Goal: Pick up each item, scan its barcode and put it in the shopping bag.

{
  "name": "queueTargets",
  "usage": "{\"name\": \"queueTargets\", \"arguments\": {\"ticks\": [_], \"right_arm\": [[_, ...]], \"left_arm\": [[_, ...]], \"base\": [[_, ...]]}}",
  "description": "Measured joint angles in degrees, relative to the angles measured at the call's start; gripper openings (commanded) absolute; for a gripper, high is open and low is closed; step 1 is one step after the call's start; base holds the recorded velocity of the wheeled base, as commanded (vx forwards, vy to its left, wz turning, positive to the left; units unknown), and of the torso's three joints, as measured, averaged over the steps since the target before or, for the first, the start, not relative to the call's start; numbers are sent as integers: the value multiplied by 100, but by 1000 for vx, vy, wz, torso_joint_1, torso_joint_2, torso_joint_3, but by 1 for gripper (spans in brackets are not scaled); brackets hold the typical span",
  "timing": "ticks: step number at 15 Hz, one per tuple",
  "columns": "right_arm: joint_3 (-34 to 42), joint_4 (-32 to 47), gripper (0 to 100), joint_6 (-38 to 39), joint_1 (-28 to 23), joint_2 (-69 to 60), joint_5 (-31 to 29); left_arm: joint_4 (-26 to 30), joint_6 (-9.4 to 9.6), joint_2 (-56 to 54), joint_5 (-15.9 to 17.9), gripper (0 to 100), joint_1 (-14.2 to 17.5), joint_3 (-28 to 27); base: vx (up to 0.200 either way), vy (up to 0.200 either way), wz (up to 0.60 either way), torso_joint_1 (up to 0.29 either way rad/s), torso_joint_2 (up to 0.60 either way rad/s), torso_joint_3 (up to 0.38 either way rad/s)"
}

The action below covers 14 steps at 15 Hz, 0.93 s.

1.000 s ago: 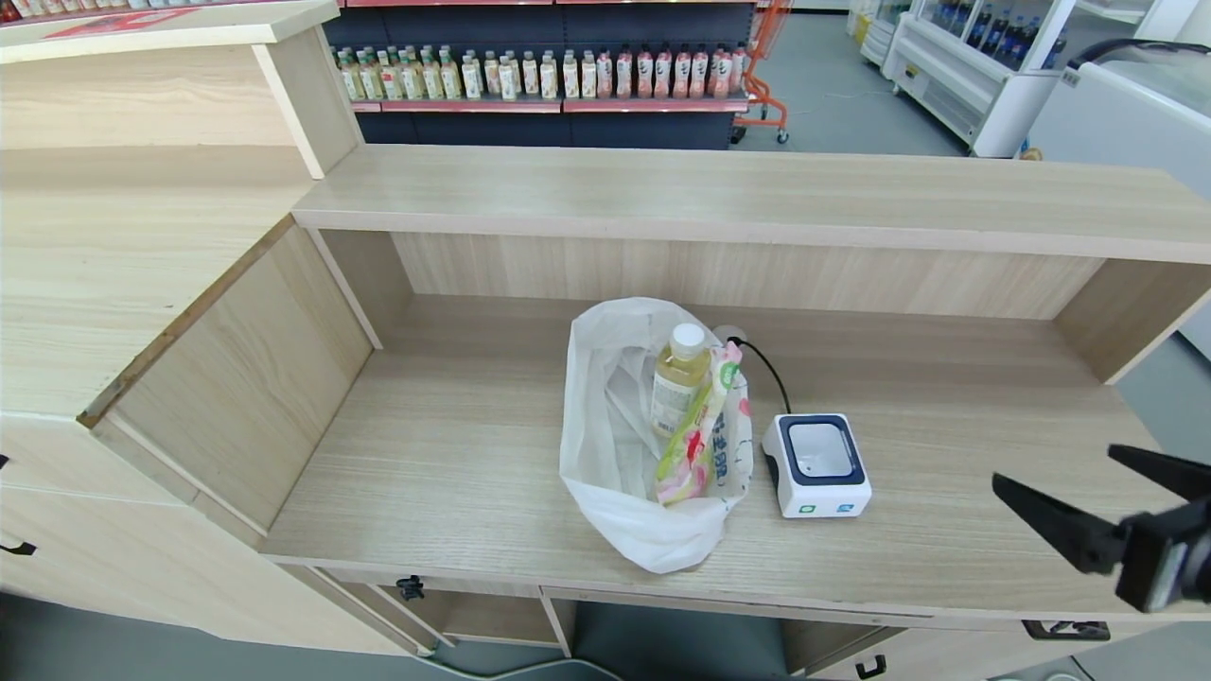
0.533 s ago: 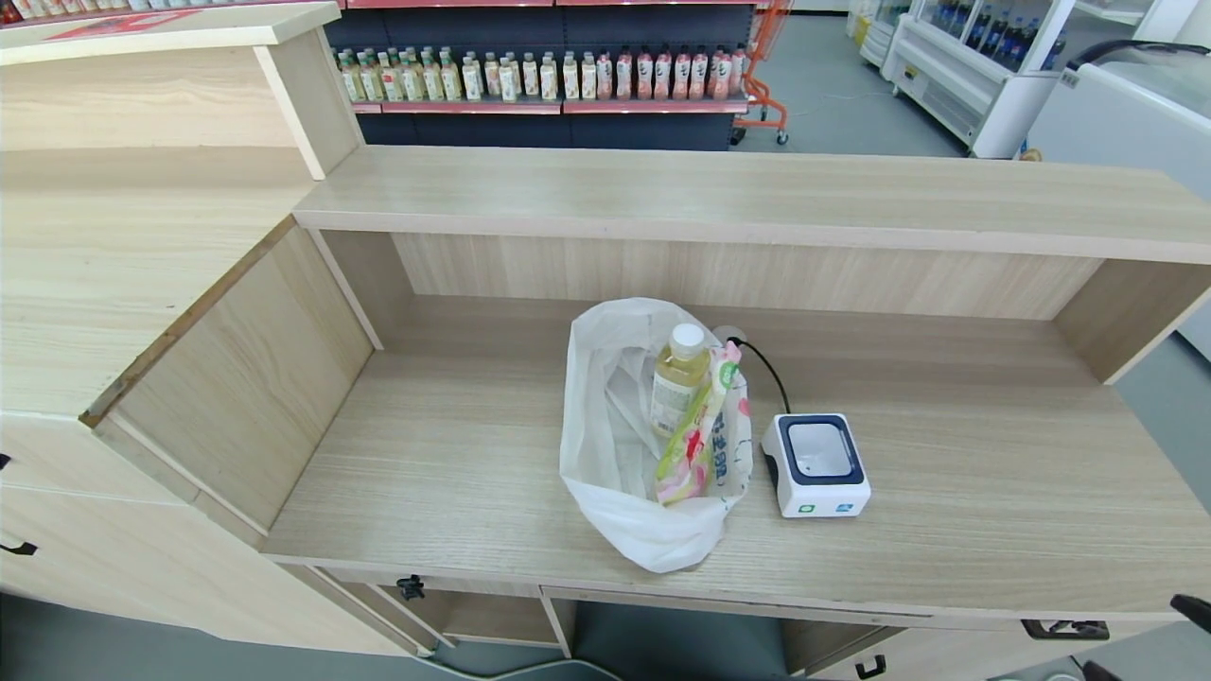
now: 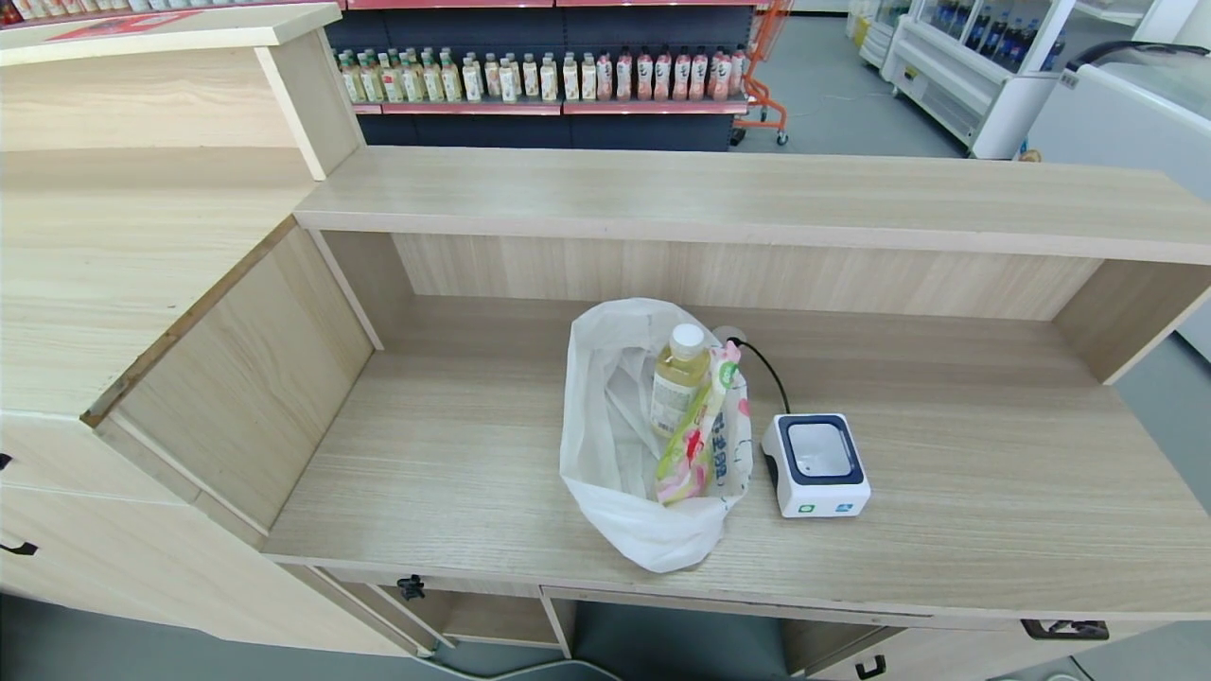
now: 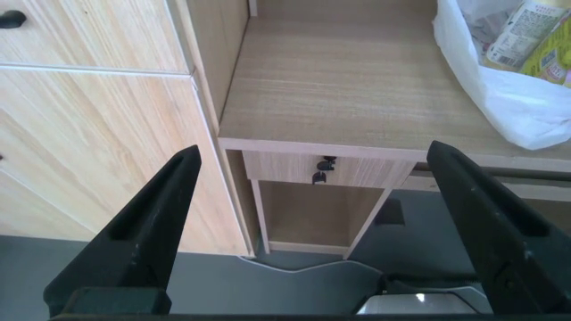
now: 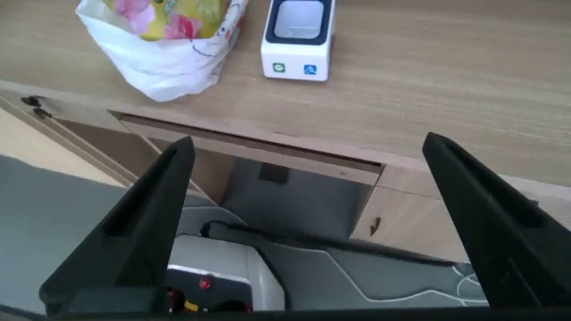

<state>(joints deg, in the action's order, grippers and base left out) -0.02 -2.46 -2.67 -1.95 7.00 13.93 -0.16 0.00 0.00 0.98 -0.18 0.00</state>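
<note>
Since the two goods in sight, a bottle [image 3: 679, 378] of pale yellow drink and a bright snack packet [image 3: 698, 440], both sit inside the shopping bag [image 3: 615, 454], I judge the task done or nearly so; I see no other item waiting for the scanner [image 3: 816, 463]. Bag stands mid-counter [image 3: 993, 473], mouth open upward, just left of the scanner, which lies window-up with its cable running off toward the back wall. Bottle: roughly upright against the bag's right side, white cap up, long axis leaning a little toward the far side. Packet: propped touching the bottle on its right, long axis slanting from the near lower end up toward the cap. Left gripper [image 4: 312, 152]: fingers spread wide, holding nothing, low off the counter's near left corner. Right gripper [image 5: 308, 141]: likewise spread wide and bare, low before the counter's front edge, bag and scanner beyond it.
</note>
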Motion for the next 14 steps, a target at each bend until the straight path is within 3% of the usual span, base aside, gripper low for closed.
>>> {"name": "queueTargets", "arguments": {"ticks": [4, 7, 14], "right_arm": [[0, -7, 100, -140, 63, -343, -291], [-13, 317, 100, -343, 165, -588, -978], [-24, 377, 100, -323, 195, -716, -1000]], "left_arm": [[0, 0, 0, -2, 100, 0, 0], [0, 0, 0, -2, 100, 0, 0], [0, 0, 0, 0, 100, 0, 0]], "base": [[0, 0, 0, 0, 0, 0], [0, 0, 0, 0, 0, 0], [0, 0, 0, 0, 0, 0]]}}
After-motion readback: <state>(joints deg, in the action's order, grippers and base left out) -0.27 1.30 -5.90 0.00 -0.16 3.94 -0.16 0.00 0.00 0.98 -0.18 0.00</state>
